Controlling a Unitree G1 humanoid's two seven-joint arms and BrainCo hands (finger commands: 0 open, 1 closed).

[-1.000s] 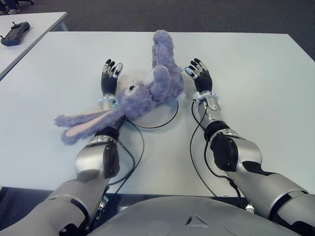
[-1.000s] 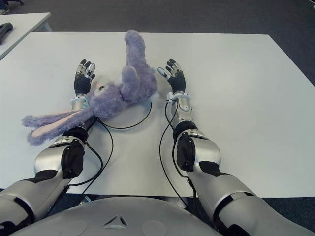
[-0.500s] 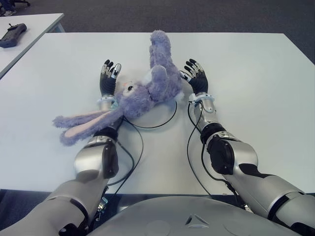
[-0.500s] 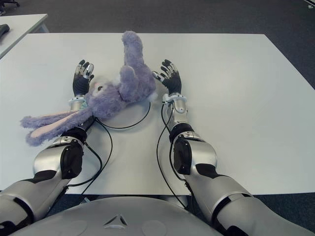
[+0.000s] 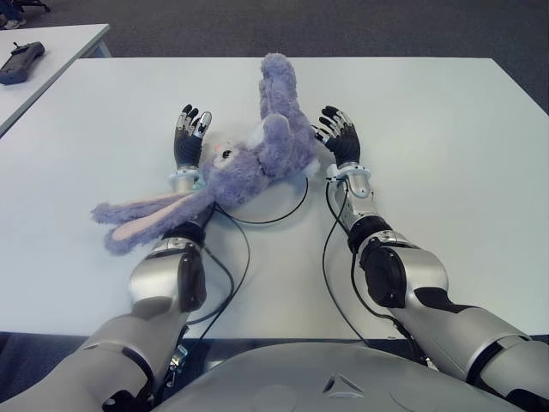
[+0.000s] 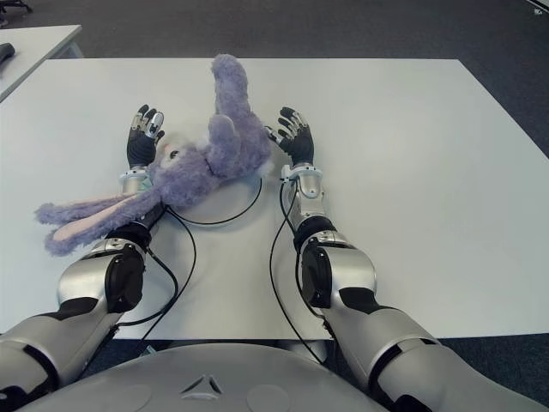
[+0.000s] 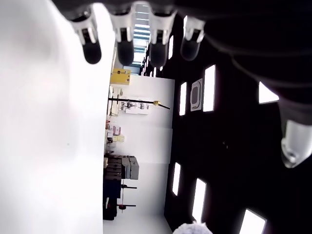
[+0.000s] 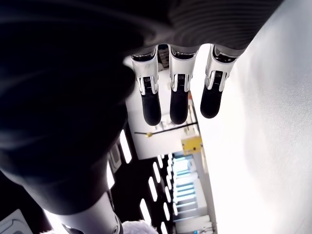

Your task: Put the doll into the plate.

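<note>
The purple plush bunny doll [image 5: 268, 148] lies across the white, dark-rimmed plate [image 5: 276, 201]. Its body is over the plate's far half, one leg points away from me, and its long ears [image 5: 141, 220] trail off to the left over my left forearm. My left hand [image 5: 190, 129] is just left of the doll's head with straight fingers [image 7: 122, 36] holding nothing. My right hand [image 5: 336, 130] is close against the doll's right flank. Its fingers [image 8: 178, 95] are spread and hold nothing.
A second white table stands at the far left with a black controller [image 5: 21, 61] on it. Black cables [image 5: 329, 257] loop over the table [image 5: 429, 129] from both wrists toward me. Dark carpet lies beyond the table's far edge.
My right hand has slid left, closing the gap to the doll's side. The doll and my left hand have stayed where they were.
</note>
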